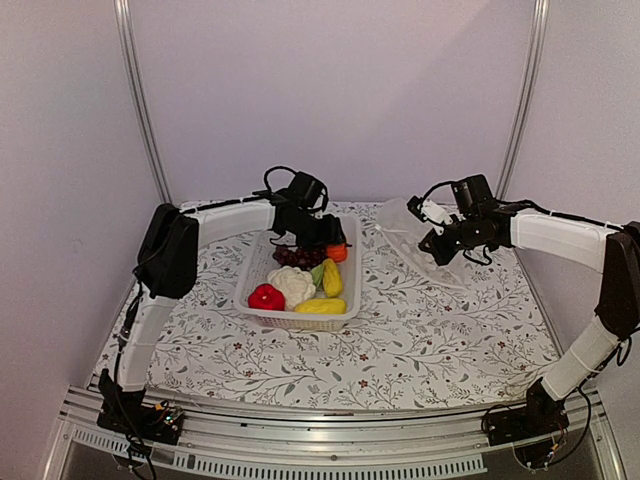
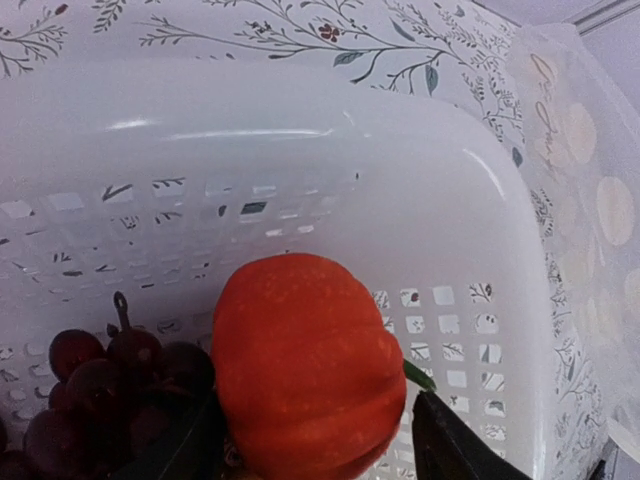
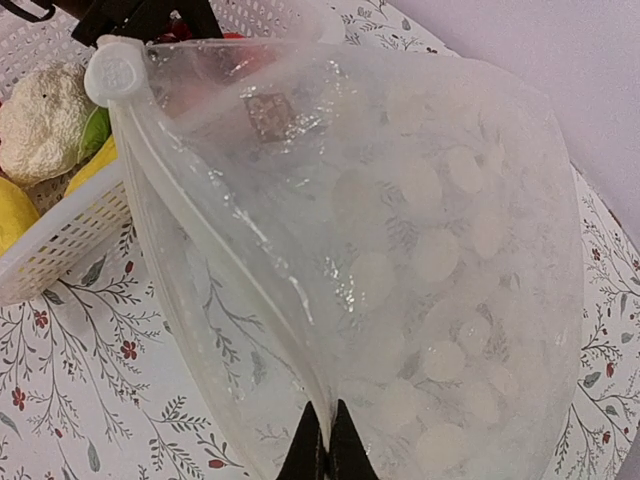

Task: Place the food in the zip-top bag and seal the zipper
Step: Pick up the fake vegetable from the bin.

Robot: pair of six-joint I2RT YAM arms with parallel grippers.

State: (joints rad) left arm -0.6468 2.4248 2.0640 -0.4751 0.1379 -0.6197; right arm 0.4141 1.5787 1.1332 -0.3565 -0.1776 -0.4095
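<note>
My left gripper (image 1: 330,238) is closing on the small orange pumpkin (image 1: 337,252) at the far right corner of the white basket (image 1: 250,285). In the left wrist view the pumpkin (image 2: 305,360) fills the space between my fingers (image 2: 455,450), next to the purple grapes (image 2: 100,380). The red pepper (image 1: 266,297), the cauliflower (image 1: 293,284) and two yellow pieces (image 1: 322,306) lie in the basket. My right gripper (image 1: 440,240) is shut on the spotted zip-top bag (image 1: 412,225) and holds it up just right of the basket. The right wrist view shows its mouth open, the zipper (image 3: 190,210) running from my jaws (image 3: 327,440).
The table has a floral cloth (image 1: 420,340). Grey walls and metal posts (image 1: 140,100) stand behind. The basket's far wall (image 2: 300,180) is right behind the pumpkin, and the bag (image 2: 590,200) hangs beyond the basket's right corner.
</note>
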